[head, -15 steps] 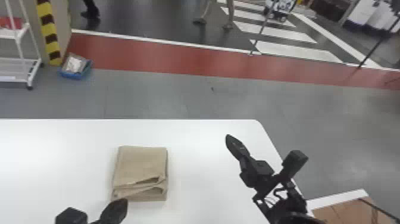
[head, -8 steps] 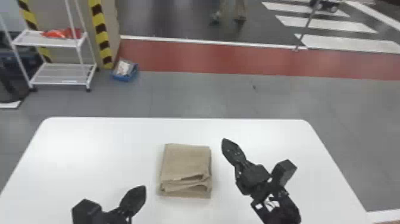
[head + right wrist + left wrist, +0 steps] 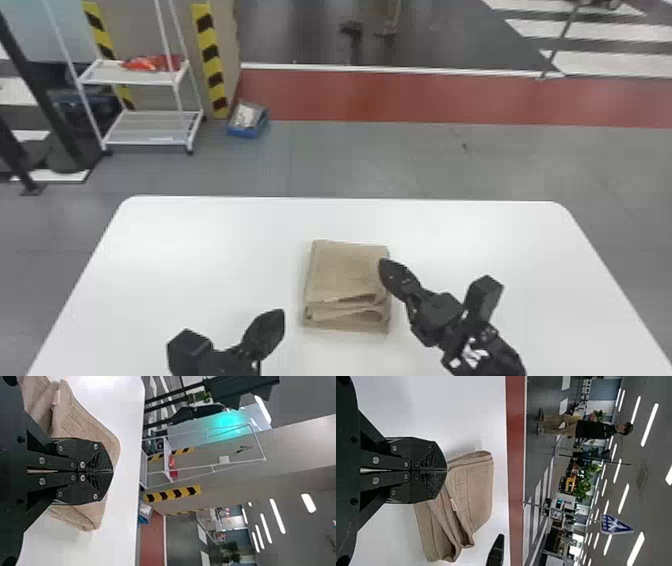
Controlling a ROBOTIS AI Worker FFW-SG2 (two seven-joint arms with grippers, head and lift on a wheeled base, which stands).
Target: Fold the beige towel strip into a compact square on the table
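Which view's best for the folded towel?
Head view: towel shows nearly whole, right gripper overlapping one edge. Left wrist view: fold layers, partly behind left gripper. Right wrist view: cropped, right gripper in front.

I work in bright light under rows of glowing ceiling lamps [image 3: 650, 425]. Pale glare spreads over my white table [image 3: 175, 235], a soft grey shadow edges the towel [image 3: 474, 490], and turquoise light glows on a pale panel [image 3: 230, 421].

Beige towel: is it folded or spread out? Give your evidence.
Folded. The towel lies in a compact, squarish stack, with several layers showing at the edge nearest the robot.
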